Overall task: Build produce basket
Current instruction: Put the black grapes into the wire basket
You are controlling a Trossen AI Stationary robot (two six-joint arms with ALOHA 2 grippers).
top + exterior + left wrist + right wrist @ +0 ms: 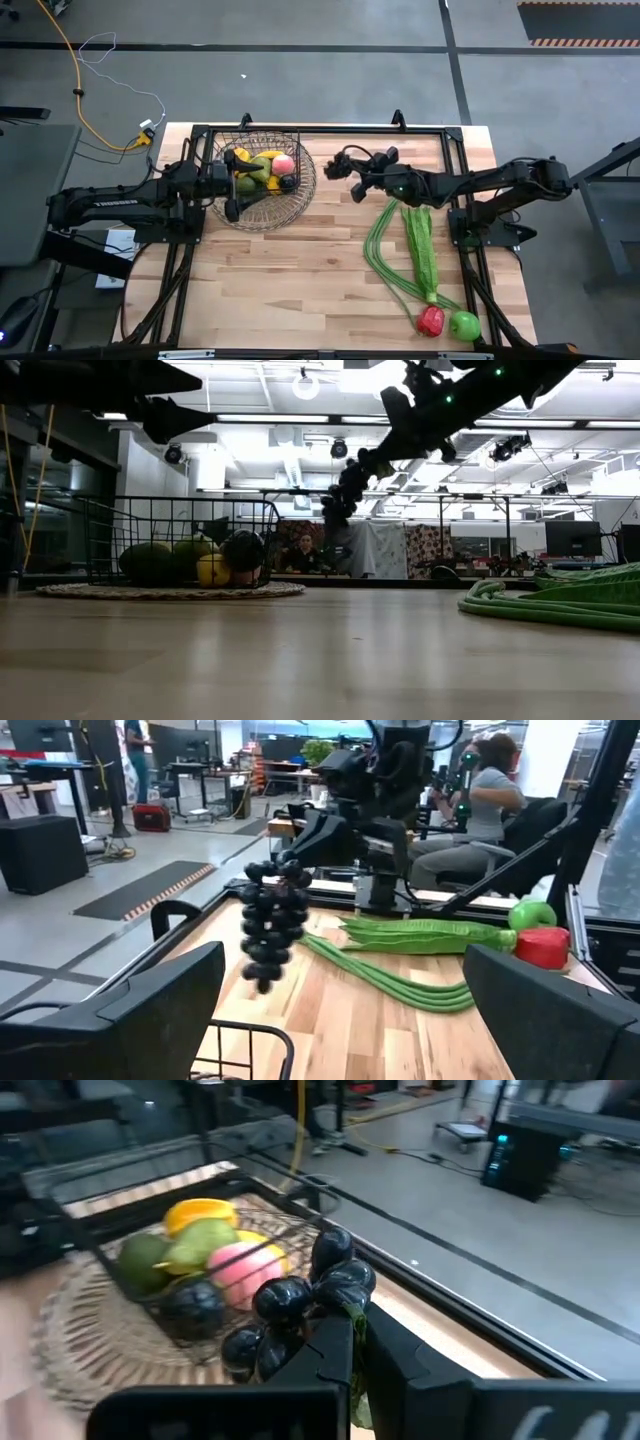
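Note:
The dark wire basket [268, 190] stands on a round woven mat at the table's far left. It holds yellow fruit, green pears [190, 1245], a pink peach [284, 164] and a dark round piece. My left gripper [232, 188] is open, with its fingers wide apart over the basket's left rim [250, 1038]; whether it touches the rim does not show. My right gripper [355, 175] is shut on the dark grapes [338, 166], in the air just right of the basket. In the low view the grapes [342, 495] hang well above the table. My right gripper pinches the grapes at the top of the bunch, where the green stem [353, 1315] shows between the two fingers. The fingers come from the table's right, slanting down. The bunch [270, 925] hangs below them, lifted clear of the table.
Long green beans [385, 255] and leafy greens [420, 240] lie on the table's right half, with a red pepper [431, 320] and a green apple [464, 324] near the right front corner. A dark frame [330, 129] borders the table. A person sits beyond the table [485, 800].

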